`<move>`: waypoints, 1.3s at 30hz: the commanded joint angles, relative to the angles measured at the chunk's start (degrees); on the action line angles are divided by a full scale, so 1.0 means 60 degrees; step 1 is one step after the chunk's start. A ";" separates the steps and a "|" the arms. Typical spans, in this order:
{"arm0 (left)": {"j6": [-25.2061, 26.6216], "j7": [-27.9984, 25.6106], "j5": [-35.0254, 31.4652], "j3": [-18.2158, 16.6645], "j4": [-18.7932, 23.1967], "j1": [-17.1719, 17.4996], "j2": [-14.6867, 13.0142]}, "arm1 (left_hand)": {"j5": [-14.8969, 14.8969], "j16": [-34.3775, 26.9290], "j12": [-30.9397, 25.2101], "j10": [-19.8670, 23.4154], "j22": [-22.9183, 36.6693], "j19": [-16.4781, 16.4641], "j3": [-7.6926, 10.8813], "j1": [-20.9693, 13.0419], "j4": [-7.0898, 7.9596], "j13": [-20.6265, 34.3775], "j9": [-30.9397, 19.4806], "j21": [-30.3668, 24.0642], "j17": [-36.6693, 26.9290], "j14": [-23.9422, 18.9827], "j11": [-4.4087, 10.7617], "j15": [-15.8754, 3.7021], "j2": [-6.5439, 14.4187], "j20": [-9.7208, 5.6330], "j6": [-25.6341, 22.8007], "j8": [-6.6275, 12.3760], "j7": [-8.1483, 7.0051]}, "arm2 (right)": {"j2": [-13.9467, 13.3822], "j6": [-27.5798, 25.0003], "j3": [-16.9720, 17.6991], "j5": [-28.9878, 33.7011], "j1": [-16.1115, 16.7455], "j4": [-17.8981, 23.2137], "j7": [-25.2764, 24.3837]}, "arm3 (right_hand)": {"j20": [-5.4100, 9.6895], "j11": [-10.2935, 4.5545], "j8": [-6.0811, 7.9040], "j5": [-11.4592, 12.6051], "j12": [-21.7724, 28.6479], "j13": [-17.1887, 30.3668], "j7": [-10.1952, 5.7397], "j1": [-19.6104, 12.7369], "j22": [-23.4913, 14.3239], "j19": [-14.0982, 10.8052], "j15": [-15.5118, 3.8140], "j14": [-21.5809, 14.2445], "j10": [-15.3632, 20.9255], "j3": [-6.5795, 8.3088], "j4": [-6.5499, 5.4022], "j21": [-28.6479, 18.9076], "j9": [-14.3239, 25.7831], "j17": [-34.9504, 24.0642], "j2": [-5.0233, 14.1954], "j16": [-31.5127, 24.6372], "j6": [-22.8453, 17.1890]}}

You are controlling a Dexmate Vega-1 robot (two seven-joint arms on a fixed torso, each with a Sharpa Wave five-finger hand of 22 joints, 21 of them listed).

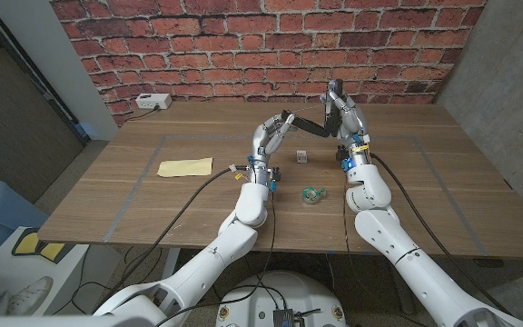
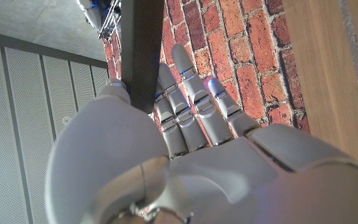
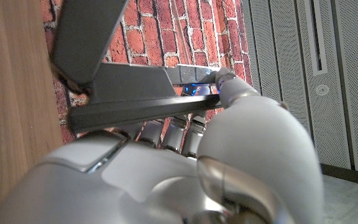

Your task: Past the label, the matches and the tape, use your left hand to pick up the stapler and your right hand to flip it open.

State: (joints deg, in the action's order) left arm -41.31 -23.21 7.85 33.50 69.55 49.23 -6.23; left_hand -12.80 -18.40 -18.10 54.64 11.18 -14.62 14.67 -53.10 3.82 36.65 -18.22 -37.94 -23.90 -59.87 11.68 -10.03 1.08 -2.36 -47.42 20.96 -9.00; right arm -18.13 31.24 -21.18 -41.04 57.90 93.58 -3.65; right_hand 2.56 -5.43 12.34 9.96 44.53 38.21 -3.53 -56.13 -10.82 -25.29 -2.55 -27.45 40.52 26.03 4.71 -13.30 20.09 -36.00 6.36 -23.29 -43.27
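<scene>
Stapler up off the table, flipped open between my two hands.
The stapler (image 1: 311, 123) was dark grey and hung above the far middle of the wooden table. I had its base end gripped in my left hand (image 1: 269, 136), while my right hand (image 1: 343, 113) held the lid end, the two halves splayed apart in a wide V.

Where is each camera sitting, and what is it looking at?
Head view: from the robot's head, looking down at the wooden table; both arms show, left hand and right hand holding the stapler up.
Left wrist view: along the back of the left hand toward the brick wall.
Right wrist view: along the back of the right hand at the opened stapler.
All views share the stapler.
</scene>
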 commanded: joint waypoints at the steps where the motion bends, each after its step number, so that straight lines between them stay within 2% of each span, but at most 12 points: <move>1: -0.0337 0.0145 0.0337 -0.0194 0.0071 0.0192 0.0158 | -0.0045 0.0031 -0.0007 0.0083 0.0025 0.0077 0.1497 -0.1341 -0.1510 0.0046 -0.0004 -0.0008 -0.0010 -0.0137 0.0009 -0.0618 0.1379 -0.0079 -0.0174 0.0036 -0.0131 | 0.0061 0.0038 0.0074 -0.0256 -0.0004 -0.0070 0.0137 | 0.0336 -0.0848 0.0024 -0.0001 0.0063 0.0030 -0.0489 -0.0747 -0.0018 -0.0099 -0.1842 -0.0099 0.0883 0.0068 -0.0047 -0.0063 0.0025 -0.0054 0.0822 -0.0070 -0.0525; 17: -0.0599 0.0126 0.0449 -0.0413 -0.0066 0.0310 0.0358 | -0.0049 0.0062 0.0020 0.0140 0.0007 0.0057 0.1498 -0.1346 -0.1528 0.0101 -0.0108 -0.0027 0.0017 -0.0287 0.0023 -0.0616 0.1404 -0.0070 -0.0166 0.0100 0.0013 | 0.0108 0.0023 0.0208 -0.0409 0.0040 -0.0044 0.0045 | 0.0312 -0.0883 0.0011 -0.0002 0.0081 0.0046 -0.0519 -0.0753 -0.0042 -0.0062 -0.1843 -0.0124 0.0876 0.0062 -0.0043 -0.0081 0.0035 -0.0139 0.0826 -0.0058 -0.0527; 22: -0.0614 0.0124 0.0447 -0.0484 0.0008 0.0369 0.0323 | -0.0048 0.0054 0.0004 0.0189 0.0000 0.0000 0.1497 -0.1340 -0.1526 0.0142 -0.0148 -0.0049 0.0014 -0.0377 0.0033 -0.0620 0.1418 -0.0201 -0.0161 0.0118 0.0005 | 0.0127 0.0007 0.0241 -0.0529 0.0034 -0.0053 0.0088 | 0.0308 -0.0889 0.0011 -0.0003 0.0093 0.0061 -0.0505 -0.0754 -0.0049 -0.0057 -0.1843 -0.0133 0.0875 0.0061 -0.0045 -0.0090 0.0038 -0.0161 0.0828 -0.0049 -0.0538; 33: -0.0802 0.0165 0.0598 -0.0624 0.0054 0.0453 0.0399 | -0.0044 0.0067 -0.0015 0.0244 -0.0005 0.0022 0.1487 -0.1334 -0.1540 0.0204 -0.0128 -0.0047 0.0010 -0.0447 0.0035 -0.0614 0.1399 -0.0197 -0.0190 0.0109 0.0002 | 0.0197 -0.0032 0.0271 -0.0659 -0.0010 -0.0150 0.0111 | 0.0300 -0.0897 0.0007 -0.0005 0.0091 0.0012 -0.0495 -0.0752 -0.0058 -0.0056 -0.1842 -0.0153 0.0931 0.0056 -0.0049 -0.0109 0.0044 -0.0190 0.0832 -0.0032 -0.0547; 39: -0.0828 0.0198 0.0748 -0.0707 0.0149 0.0530 0.0422 | -0.0045 0.0234 0.0006 0.0218 -0.0008 0.0202 0.1485 -0.1305 -0.1541 0.0263 -0.0164 0.0013 0.0068 -0.0234 0.0027 -0.0608 0.1370 -0.0129 -0.0191 0.0121 -0.0035 | 0.0226 -0.0064 0.0278 -0.0747 -0.0048 -0.0214 0.0166 | 0.0303 -0.0887 0.0008 -0.0006 0.0095 0.0007 -0.0488 -0.0750 -0.0062 -0.0055 -0.1843 -0.0180 0.0938 0.0054 -0.0053 -0.0120 0.0047 -0.0213 0.0834 -0.0031 -0.0558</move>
State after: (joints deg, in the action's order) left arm -45.69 -22.25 11.19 30.18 69.77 51.72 -4.03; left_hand -12.80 -17.25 -17.76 55.27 11.08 -13.90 16.64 -53.11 1.11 37.77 -18.82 -37.93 -23.41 -61.86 11.48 -10.84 1.07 -2.23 -47.73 21.47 -8.69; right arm -17.07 31.26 -19.67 -44.59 57.92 92.82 -3.04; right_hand 2.56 -5.42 12.16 9.47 44.54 37.90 -3.69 -56.11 -11.08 -25.29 -2.76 -27.85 40.52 26.01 4.69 -13.78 20.07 -37.05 6.38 -23.29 -43.11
